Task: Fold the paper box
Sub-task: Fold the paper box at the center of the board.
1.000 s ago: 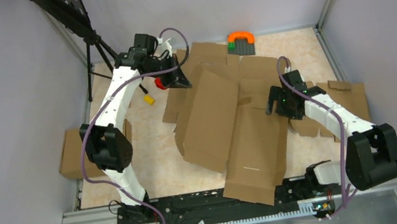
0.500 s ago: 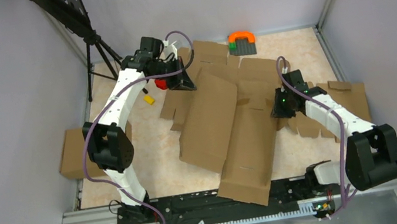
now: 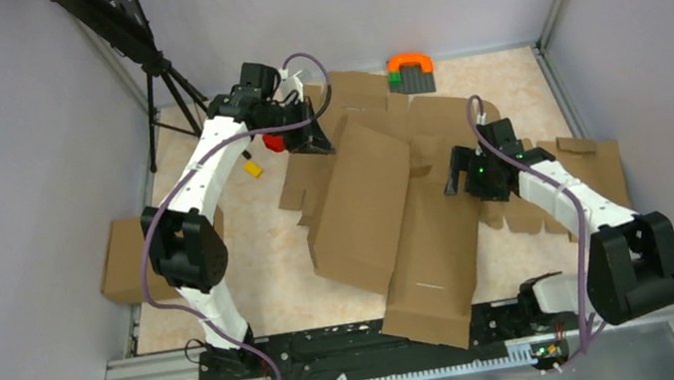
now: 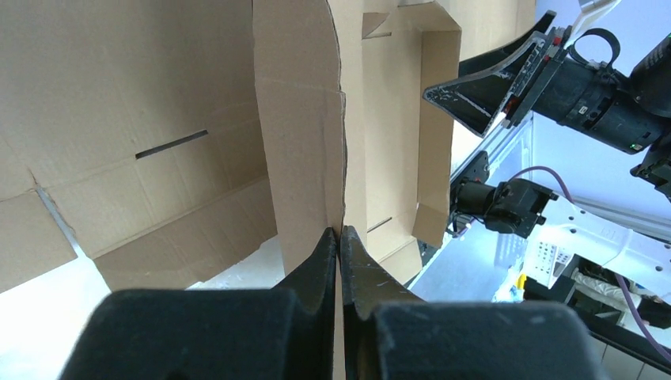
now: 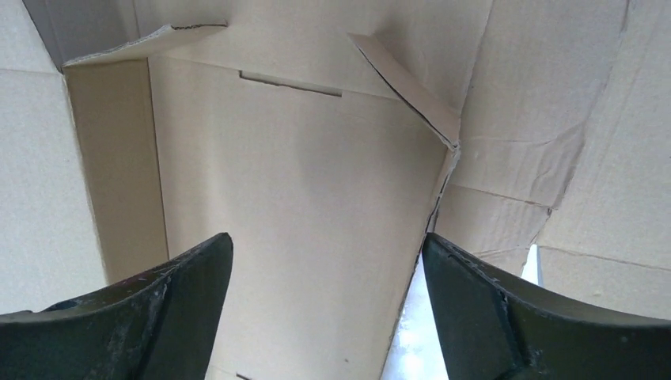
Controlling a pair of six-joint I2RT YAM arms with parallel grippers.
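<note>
The paper box (image 3: 426, 237) is a large brown die-cut sheet lying mid-table, with one long panel (image 3: 361, 209) raised along its left side. My left gripper (image 3: 310, 136) is shut on the far edge of that panel. In the left wrist view the cardboard (image 4: 299, 142) runs edge-on between the closed left gripper (image 4: 340, 234). My right gripper (image 3: 460, 178) hovers open over the sheet's right part. The right wrist view shows the right gripper (image 5: 326, 242) spread wide above a flat panel (image 5: 301, 182), holding nothing.
An orange, green and grey block toy (image 3: 409, 71) stands at the back. A red piece (image 3: 274, 143) and a yellow piece (image 3: 253, 169) lie near the left gripper. A cardboard slab (image 3: 120, 265) lies far left and more cardboard (image 3: 593, 162) at the right. A tripod (image 3: 162, 70) stands back left.
The left gripper has moved a little to the right with the panel's edge. The right gripper's jaws narrowed half a second ago and are wide again, and the sheet has shifted slightly.
</note>
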